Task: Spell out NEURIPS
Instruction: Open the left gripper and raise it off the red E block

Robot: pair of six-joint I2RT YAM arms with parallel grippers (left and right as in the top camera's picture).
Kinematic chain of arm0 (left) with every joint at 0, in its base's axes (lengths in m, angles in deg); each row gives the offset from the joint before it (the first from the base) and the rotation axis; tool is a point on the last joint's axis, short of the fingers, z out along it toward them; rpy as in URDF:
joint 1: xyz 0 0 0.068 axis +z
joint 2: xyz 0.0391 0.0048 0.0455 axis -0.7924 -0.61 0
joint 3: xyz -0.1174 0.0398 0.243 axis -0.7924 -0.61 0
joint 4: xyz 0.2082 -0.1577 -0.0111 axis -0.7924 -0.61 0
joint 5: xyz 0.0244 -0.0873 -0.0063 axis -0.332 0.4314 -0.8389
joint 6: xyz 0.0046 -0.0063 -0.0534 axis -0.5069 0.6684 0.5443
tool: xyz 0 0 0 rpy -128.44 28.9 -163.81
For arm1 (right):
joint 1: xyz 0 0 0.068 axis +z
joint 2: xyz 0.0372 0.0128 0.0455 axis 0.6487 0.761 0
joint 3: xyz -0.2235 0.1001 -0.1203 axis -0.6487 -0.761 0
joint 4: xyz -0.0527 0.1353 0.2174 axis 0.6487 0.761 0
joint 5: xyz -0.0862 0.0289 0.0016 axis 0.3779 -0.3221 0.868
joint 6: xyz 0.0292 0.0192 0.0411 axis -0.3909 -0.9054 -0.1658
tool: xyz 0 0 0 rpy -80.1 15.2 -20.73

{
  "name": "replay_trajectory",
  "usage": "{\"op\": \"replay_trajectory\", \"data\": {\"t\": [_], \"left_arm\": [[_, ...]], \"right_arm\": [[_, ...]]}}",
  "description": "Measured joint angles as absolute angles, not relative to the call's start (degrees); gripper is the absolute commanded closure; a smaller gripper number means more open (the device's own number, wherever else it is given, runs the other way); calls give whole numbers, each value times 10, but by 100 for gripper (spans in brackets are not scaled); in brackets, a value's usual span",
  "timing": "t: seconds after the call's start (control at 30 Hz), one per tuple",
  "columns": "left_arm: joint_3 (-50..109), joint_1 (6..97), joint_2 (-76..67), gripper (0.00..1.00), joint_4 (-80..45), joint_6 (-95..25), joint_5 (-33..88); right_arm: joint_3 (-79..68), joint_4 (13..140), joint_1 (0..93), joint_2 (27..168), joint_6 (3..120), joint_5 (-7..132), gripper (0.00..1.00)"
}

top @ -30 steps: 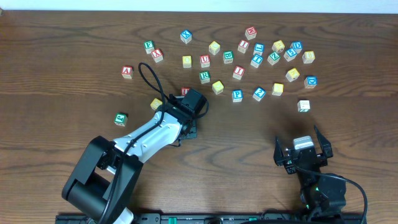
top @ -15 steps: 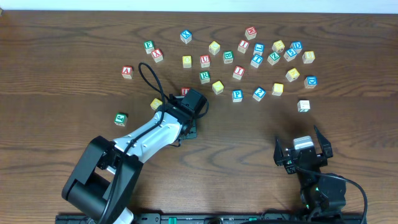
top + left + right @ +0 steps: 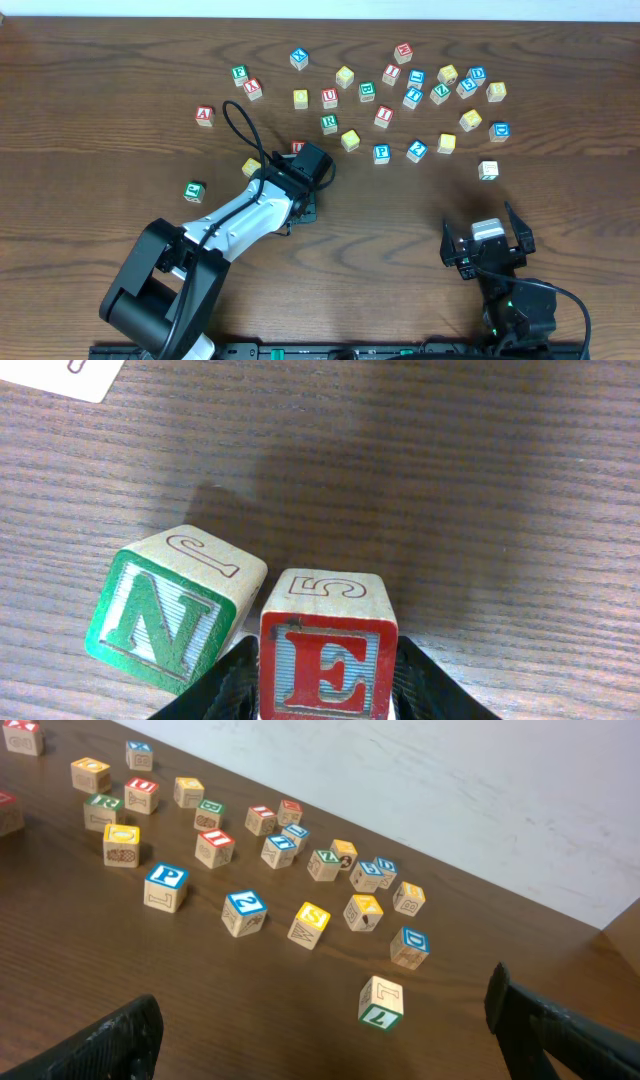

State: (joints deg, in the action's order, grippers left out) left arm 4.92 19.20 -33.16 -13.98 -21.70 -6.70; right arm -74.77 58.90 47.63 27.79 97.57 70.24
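Dark wood-grain desk (image 3: 100, 60): low in the left wrist view the left hand (image 3: 325, 695) brackets the red E wooden cube (image 3: 330, 630), clamped or slack I cannot tell, with the tilted green N wooden cube (image 3: 165, 615) just left of it. The right hand (image 3: 482, 222) gapes empty at lower right overhead. Farther up, red U (image 3: 329, 97), green R (image 3: 329, 123), red I (image 3: 383, 115), blue P (image 3: 381, 153) and a yellow-faced cube (image 3: 446, 143) lie unplaced.

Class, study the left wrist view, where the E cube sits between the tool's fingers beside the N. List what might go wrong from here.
1. N sits skewed, its corner almost at E; the word may come out crooked.
2. The left tool hugs E, one finger close to N; pulling back could drag either cube.
3. A yellow cube and a red cube lie beside the left arm; a swing may scatter them.
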Motion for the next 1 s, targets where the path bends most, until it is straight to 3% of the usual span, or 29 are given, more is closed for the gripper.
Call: {"op": "replay_trajectory", "data": {"t": [0.33, 0.7, 1.0], "left_arm": [[49, 192, -320, 59, -149, -219, -67], [49, 192, -213, 59, -179, -232, -67], [49, 192, -131, 52, -191, -249, -88]], "right_arm": [[-748, 589, 476, 278, 976, 702, 1], [-748, 589, 476, 278, 976, 702, 1], [-748, 589, 476, 278, 976, 702, 1]]}}
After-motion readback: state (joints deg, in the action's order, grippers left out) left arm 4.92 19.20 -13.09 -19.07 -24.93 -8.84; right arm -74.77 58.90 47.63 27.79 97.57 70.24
